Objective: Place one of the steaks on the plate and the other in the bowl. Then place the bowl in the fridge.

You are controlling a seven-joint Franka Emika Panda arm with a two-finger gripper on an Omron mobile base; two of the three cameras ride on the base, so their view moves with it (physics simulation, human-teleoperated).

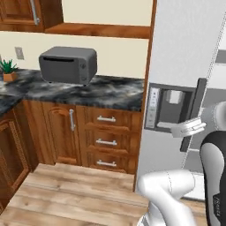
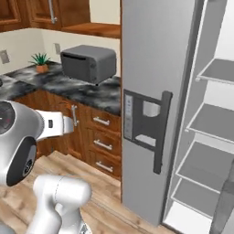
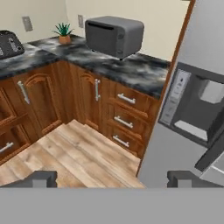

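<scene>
The fridge (image 2: 151,55) is tall and silver-grey, with a water dispenser panel (image 2: 145,119) and a dark vertical handle (image 2: 161,132) on its shut left door. Its right side stands open and shows bare white shelves (image 2: 215,123). From the left base view the same fridge (image 1: 185,44) fills the right, with my arm in front of it. In the hand view my gripper (image 3: 113,179) is open with nothing between its fingertips (image 3: 41,178), and it looks at the floor beside the fridge (image 3: 197,65). The steaks, the plate and the bowl are out of view.
A grey toaster oven (image 1: 68,65) and a small potted plant (image 1: 8,70) sit on the dark marbled counter (image 1: 88,90) left of the fridge. Wooden drawers (image 1: 106,141) and cabinet doors run beneath it. Plank floor (image 1: 75,194) lies in front. A black toaster (image 3: 8,43) stands far left.
</scene>
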